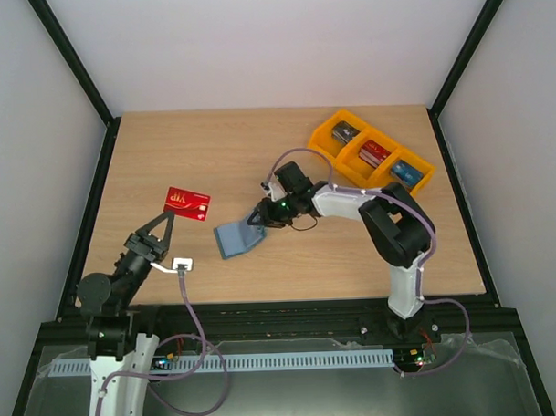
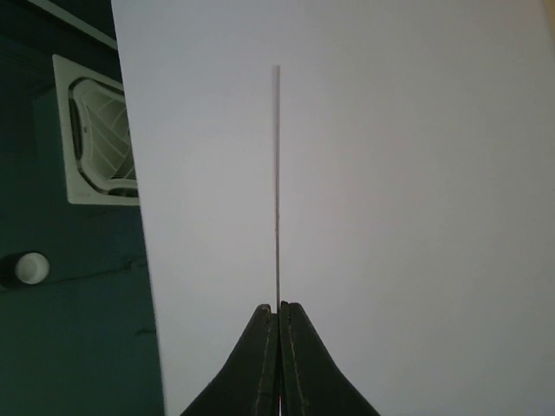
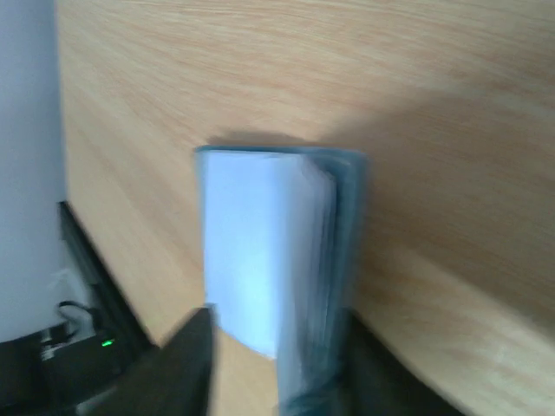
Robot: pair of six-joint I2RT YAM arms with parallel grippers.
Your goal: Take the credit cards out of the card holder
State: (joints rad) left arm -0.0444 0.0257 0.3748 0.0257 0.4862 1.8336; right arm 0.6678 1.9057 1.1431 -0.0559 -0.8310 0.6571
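black fingers (image 2: 260,364) sit at 6 o'clock in the left wrist view, pressed together. the left gripper (image 2: 279,308) has its jaws shut tight on a red card (image 2: 277,173). the card is seen edge-on as a thin line running up toward 12 o'clock against a white wall, clear of any surface. its colour does not show from this angle.

right wrist view, which is blurred: the right gripper (image 3: 276,321) has one dark finger at 7 o'clock and the other at 5 o'clock, closed in on the near end of the wallet (image 3: 269,251). the wallet points toward 12 o'clock, teal outside with pale blue leaves showing. i cannot tell whether its far end touches the table (image 3: 390,78).

overhead view: the left gripper (image 1: 167,219) reaches toward 1 o'clock and pinches the red card (image 1: 187,204) by its near edge. the wallet (image 1: 238,239) is near the middle of the table (image 1: 166,148), at 4 o'clock from that card and apart from it. the right gripper (image 1: 260,218) grips its upper right end.

an orange tray (image 1: 329,142) lies at 2 o'clock from the wallet, well apart, with three compartments:
- left: a grey card (image 1: 346,131)
- middle: a second red card (image 1: 374,154)
- right: a blue card (image 1: 405,172)
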